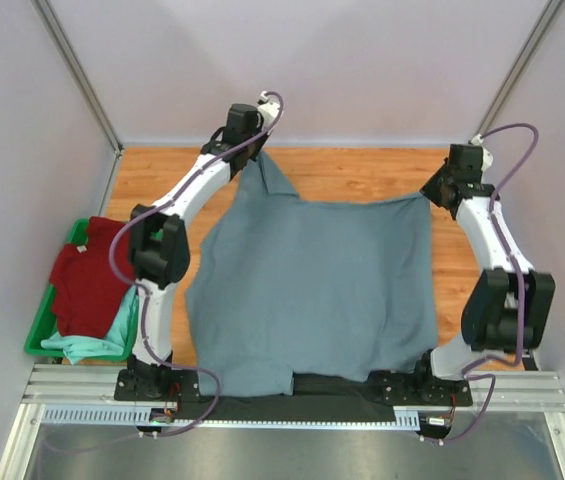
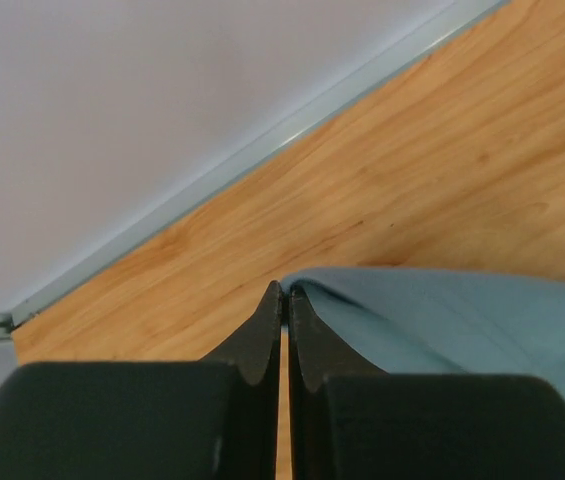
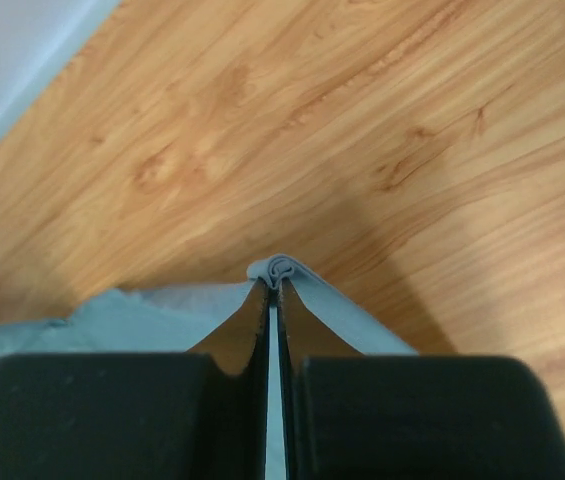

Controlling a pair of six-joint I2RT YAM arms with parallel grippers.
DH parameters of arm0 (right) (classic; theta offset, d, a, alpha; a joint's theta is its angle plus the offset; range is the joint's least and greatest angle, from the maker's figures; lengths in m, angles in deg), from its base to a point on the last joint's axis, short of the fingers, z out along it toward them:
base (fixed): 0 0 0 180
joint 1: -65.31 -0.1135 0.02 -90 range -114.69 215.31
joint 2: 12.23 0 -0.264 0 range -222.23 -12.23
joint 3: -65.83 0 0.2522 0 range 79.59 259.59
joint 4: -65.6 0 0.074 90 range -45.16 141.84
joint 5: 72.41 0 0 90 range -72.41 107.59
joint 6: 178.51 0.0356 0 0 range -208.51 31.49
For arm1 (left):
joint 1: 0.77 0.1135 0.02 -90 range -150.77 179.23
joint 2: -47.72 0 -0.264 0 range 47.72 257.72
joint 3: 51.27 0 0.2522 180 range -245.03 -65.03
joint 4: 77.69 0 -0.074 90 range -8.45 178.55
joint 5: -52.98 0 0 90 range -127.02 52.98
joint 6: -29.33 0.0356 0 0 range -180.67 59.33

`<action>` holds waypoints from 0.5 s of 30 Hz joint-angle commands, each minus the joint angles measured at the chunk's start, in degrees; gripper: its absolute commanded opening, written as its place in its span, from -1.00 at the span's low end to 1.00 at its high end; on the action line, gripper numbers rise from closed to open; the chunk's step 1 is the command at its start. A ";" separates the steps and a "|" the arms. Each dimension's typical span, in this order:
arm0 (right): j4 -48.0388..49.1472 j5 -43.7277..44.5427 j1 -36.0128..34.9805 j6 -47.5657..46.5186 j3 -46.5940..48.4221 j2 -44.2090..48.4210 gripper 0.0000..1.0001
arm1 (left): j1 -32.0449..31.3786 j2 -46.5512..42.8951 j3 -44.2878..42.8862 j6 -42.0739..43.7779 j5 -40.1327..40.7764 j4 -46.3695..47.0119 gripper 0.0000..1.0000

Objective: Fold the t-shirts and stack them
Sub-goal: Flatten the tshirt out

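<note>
Wood table carried the work. The slate grey-blue t-shirt covered most of its middle, spread nearly flat. Its near edge reached the arm bases at 6 o'clock and its far edge was lifted at two corners.

At the table's 8 o'clock edge sat the green bin. It held the dark red t-shirt, heaped over the mint-green t-shirt; neither was folded.

At the big shirt's 11 o'clock, the left claw was fully closed, the fabric edge caught at its tips and the cloth drawn up to a peak. At 2 o'clock, the right claw was closed on a small rolled pinch of the same shirt.

Judgement: the cloth looked light and limp, and would sag between holds. So thin a pinch might slip under tension. Best taken at corners or shoulder seams, both pulled evenly taut.
</note>
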 commanded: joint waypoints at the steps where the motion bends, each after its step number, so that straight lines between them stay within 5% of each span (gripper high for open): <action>1: 7.80 1.97 1.79 -3.52 6.75 -10.00 -1.00 | 0.37 5.75 -13.56 0.55 7.03 4.54 -1.00; 8: 3.06 -0.31 2.59 -5.81 17.13 -14.89 -0.99 | 0.46 4.11 -18.00 -2.00 8.81 4.79 -1.00; 15: -2.30 -2.07 2.59 -5.64 19.25 -0.07 -1.00 | 0.46 -16.95 -13.26 -2.17 4.33 5.15 -1.00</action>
